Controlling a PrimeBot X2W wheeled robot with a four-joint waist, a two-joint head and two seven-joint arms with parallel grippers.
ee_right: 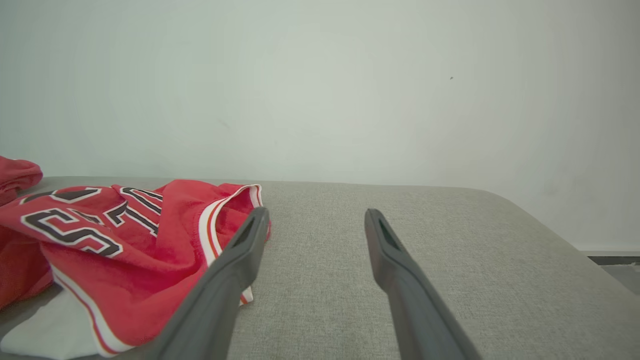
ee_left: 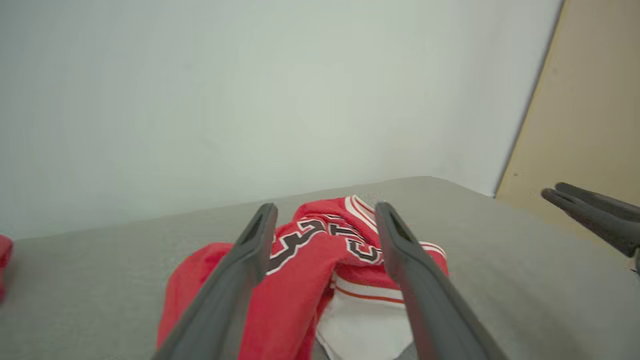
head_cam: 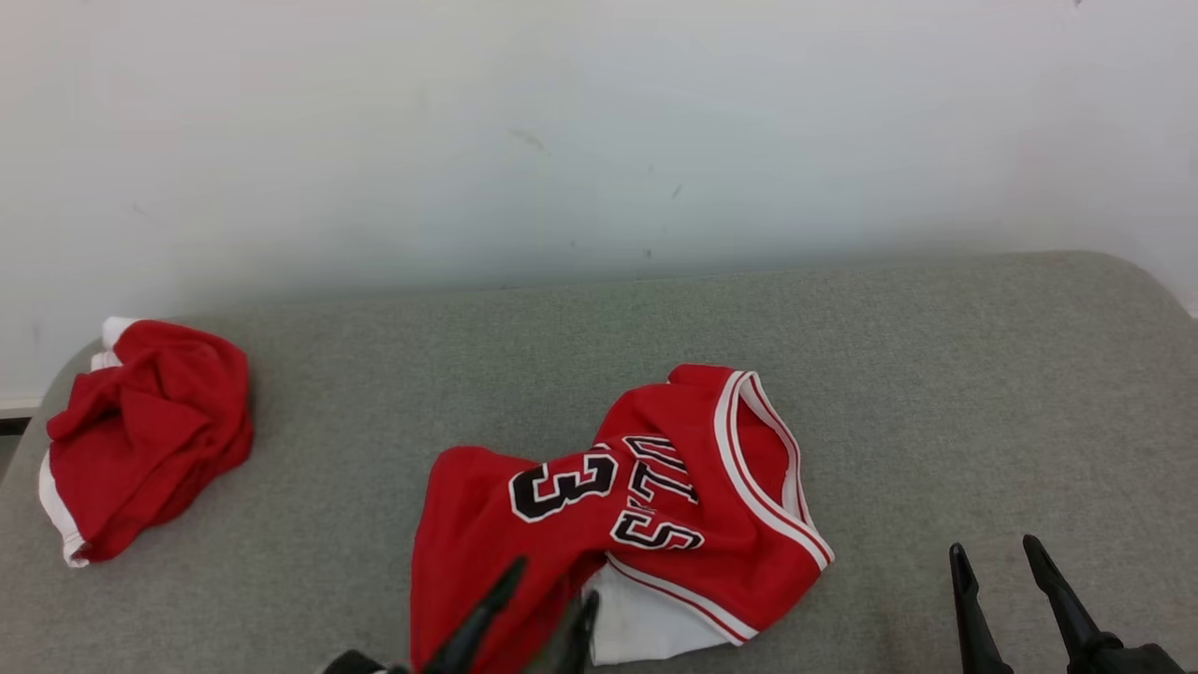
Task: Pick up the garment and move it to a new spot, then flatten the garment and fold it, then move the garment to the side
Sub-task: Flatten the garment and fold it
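A red basketball shirt with white edges and black letters (head_cam: 655, 487) lies in a crumpled heap on the grey cloth-covered table (head_cam: 936, 374). It sits near the front of the table, about in the middle. You can see a big number 3 on it. A white part pokes out from under its front edge.

The left hand (head_cam: 555, 585) is at the front edge of the red shirt, over its left part. Its two long dark fingers are spread wide. Nothing is held between them. In the left wrist view the shirt (ee_left: 300, 270) shows in the gap of the left hand (ee_left: 326, 210). I cannot tell if the fingers touch the cloth.

The right hand (head_cam: 992, 545) is over the bare table, to the right of the shirt and apart from it. Its fingers are spread wide too, and it holds nothing. In the right wrist view the shirt (ee_right: 125, 235) lies just left of the right hand (ee_right: 316, 212).

A second bundle of red and white cloth (head_cam: 150, 421) sits far off at the left end of the table. A plain white wall (head_cam: 562, 122) stands behind the table.
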